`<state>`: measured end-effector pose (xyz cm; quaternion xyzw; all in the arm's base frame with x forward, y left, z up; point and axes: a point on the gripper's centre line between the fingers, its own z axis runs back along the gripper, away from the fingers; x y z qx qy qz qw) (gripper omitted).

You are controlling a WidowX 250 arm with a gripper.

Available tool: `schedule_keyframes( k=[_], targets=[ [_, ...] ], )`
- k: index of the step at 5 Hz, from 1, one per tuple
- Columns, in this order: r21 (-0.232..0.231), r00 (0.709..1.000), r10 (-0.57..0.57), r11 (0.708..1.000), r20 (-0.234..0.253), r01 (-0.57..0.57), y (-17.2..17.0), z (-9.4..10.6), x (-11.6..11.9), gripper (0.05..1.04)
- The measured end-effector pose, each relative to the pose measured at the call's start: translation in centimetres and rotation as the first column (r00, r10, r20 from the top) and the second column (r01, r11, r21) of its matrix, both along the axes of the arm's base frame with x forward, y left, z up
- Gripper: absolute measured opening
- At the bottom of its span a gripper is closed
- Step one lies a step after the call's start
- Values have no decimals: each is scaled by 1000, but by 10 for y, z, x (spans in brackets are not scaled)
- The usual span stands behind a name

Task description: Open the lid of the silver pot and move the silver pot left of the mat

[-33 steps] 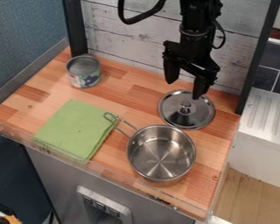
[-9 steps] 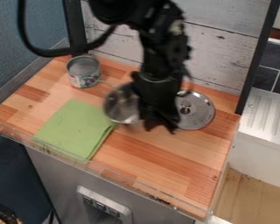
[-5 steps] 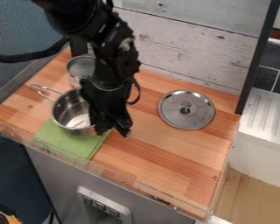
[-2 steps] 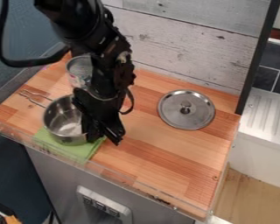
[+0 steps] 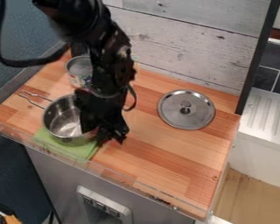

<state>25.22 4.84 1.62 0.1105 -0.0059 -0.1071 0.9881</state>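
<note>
Okay, lid is off and lying flat on the wooden counter, knob up, well apart from the pot, so we count the opening half as done. Silver pot sits upright over the green mat, overlapping a good part of it; we can't tell if its base touches down. We'd call this the placing step, with more leftward travel needed to clear the mat.

Gripper is at the pot's right side by the rim. We can't tell whether it is open or closed on the wall — no call on the grip.

Handling: we expect thin, stiff metal, fairly light for its size, smooth enough to slip or swivel under a one-sided pinch. Not fragile, but it could tip if let go in the air. Best hold for us is the upright wall at the rim, pinched square; the wire handle would give leverage but likely let the bowl swing.

Pointing: handle goes to the upper left of the view, toward the counter's left edge. Long axis runs from there down to the lower-right rim. Going left, we'd watch that handle at the edge — and keep off the can behind the pot.
</note>
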Motion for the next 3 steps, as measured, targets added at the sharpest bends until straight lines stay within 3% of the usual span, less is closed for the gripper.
schedule_keyframes(
  k=[1,2,3],
  targets=[
    [-54,998,60,997,35,-58,1,20,0,879],
    [-110,993,114,988,31,-110,0,30,-1,1015],
    [-118,993,113,987,33,-109,-2,35,4,1009]
  ],
)
